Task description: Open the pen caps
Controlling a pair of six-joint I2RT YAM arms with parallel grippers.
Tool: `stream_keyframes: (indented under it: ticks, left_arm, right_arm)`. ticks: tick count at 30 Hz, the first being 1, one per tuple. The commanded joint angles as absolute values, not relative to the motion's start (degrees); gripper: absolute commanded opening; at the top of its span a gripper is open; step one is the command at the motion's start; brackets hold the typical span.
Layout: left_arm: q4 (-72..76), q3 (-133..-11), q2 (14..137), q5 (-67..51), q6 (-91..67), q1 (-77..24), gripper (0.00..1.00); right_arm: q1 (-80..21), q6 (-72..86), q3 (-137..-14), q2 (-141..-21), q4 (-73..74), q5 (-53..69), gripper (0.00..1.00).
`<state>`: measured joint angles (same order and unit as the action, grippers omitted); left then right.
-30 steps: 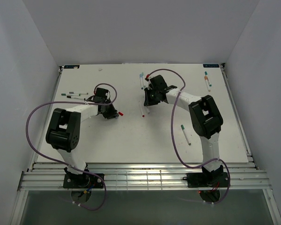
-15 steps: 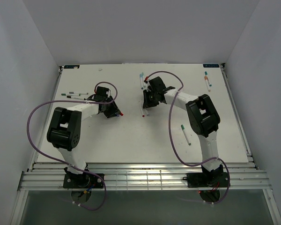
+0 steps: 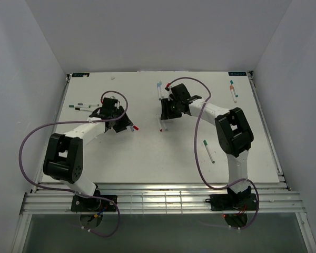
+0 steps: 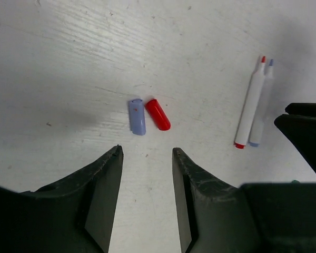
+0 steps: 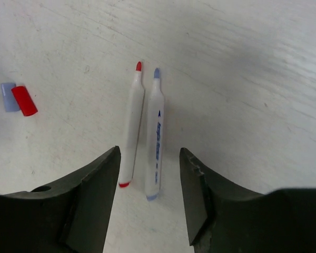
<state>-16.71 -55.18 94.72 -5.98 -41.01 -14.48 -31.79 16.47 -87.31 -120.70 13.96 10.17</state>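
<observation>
Two pen caps lie side by side on the white table (image 4: 52, 63), a lilac-blue one (image 4: 138, 116) and a red one (image 4: 158, 114). My left gripper (image 4: 146, 153) hangs open just short of them, nothing between its fingers. To the right lie two uncapped pens, a red-tipped one (image 5: 130, 132) and a blue-tipped one (image 5: 156, 138), nearly parallel with a small gap between them. My right gripper (image 5: 149, 153) is open over their rear ends without holding either. From above, the red cap (image 3: 136, 127) shows beside the left gripper (image 3: 125, 125), and the right gripper (image 3: 165, 116) is above the pens (image 3: 160, 125).
Capped pens lie around the table: a group at the left (image 3: 84, 106), two at the back centre (image 3: 159, 90), two at the back right (image 3: 233, 90), and a teal one (image 3: 208, 151) beside the right arm. The right gripper's dark body (image 4: 305, 132) is close to the left wrist.
The left arm's elbow has swung out to the left and its wrist has lifted back from the caps. The right wrist has barely moved.
</observation>
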Motion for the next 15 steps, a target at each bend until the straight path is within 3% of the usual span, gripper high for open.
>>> stream_keyframes:
  ticks: [1, 3, 8, 15]
  left_arm:
    - [-16.5, -54.6, 85.5, -4.6, -39.6, -14.5, 0.54]
    - [-16.6, -54.5, 83.5, -5.4, -38.3, -14.5, 0.55]
    - [-16.6, -54.8, 79.2, -10.4, -36.9, -14.5, 0.56]
    - [-12.1, -52.1, 76.2, -18.6, -38.2, -14.5, 0.56]
  right_arm:
    - [-30.0, 15.6, -85.9, -110.1, 16.5, 6.8, 0.56]
    - [-29.4, 14.7, -84.7, -105.7, 20.6, 4.3, 0.65]
    - [-25.2, 14.9, -74.8, -96.4, 28.6, 0.3, 0.73]
    - [-17.2, 16.4, -57.1, -84.4, 33.0, 0.2, 0.74]
